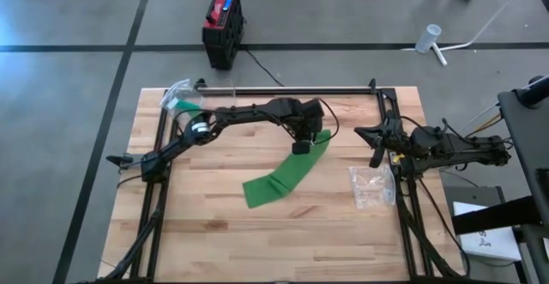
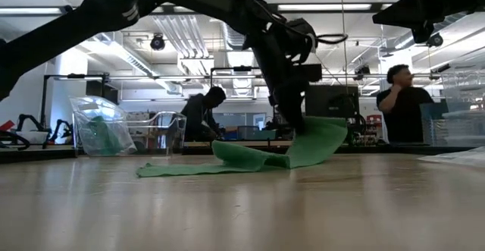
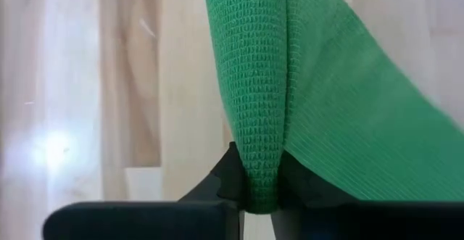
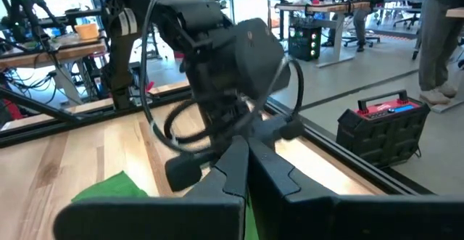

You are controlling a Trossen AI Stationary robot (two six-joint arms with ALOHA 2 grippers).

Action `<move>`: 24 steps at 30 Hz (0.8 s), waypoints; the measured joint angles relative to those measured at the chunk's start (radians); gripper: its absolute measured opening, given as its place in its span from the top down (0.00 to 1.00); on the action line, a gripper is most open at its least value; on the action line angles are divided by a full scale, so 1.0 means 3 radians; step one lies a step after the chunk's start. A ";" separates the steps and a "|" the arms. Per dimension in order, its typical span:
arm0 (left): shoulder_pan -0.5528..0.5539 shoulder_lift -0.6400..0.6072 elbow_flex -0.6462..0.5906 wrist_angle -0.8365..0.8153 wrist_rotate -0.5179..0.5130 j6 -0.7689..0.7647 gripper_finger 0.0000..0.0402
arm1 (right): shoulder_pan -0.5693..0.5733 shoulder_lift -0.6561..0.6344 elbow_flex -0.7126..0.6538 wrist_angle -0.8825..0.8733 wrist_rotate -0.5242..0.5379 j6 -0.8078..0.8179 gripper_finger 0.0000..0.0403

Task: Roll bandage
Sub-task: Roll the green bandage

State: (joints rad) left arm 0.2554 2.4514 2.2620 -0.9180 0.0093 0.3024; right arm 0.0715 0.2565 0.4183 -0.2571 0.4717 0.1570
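Green bandage (image 1: 283,179): woven, ribbed strip, unrolled, lying mid-counter and curving toward the far edge. Left gripper (image 1: 302,147) has its jaws clamped on the far end, pinching the fabric into a vertical fold lifted off the pale wood counter (image 1: 214,232). Right gripper (image 1: 376,144) hangs at the right edge, jaws together, holding nothing. Clear crinkled bag (image 1: 371,187) lies beside it.

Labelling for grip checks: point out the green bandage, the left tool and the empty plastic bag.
green bandage (image 1: 279,181), high view, middle of strip.
left tool (image 3: 261,196), left wrist view, pinched fold.
plastic bag (image 1: 371,187), high view, bag centre.
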 joint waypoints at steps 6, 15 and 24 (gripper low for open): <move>0.0000 -0.0147 0.0001 -0.0167 -0.0008 -0.0095 0.95 | 0.0000 0.0000 0.0000 -0.0003 0.0000 0.0000 0.99; 0.0000 -0.0327 -0.0025 -0.0222 -0.0060 -0.0182 0.95 | 0.0000 0.0001 0.0000 -0.0001 -0.0001 0.0000 0.99; 0.0000 -0.0747 -0.0575 -0.0036 -0.0345 -0.0295 0.95 | 0.0000 0.0000 0.0000 -0.0002 -0.0001 0.0000 0.99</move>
State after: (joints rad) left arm 0.2554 2.2274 2.0896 -0.9288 -0.0941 0.2138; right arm 0.0716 0.2565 0.4183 -0.2579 0.4714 0.1570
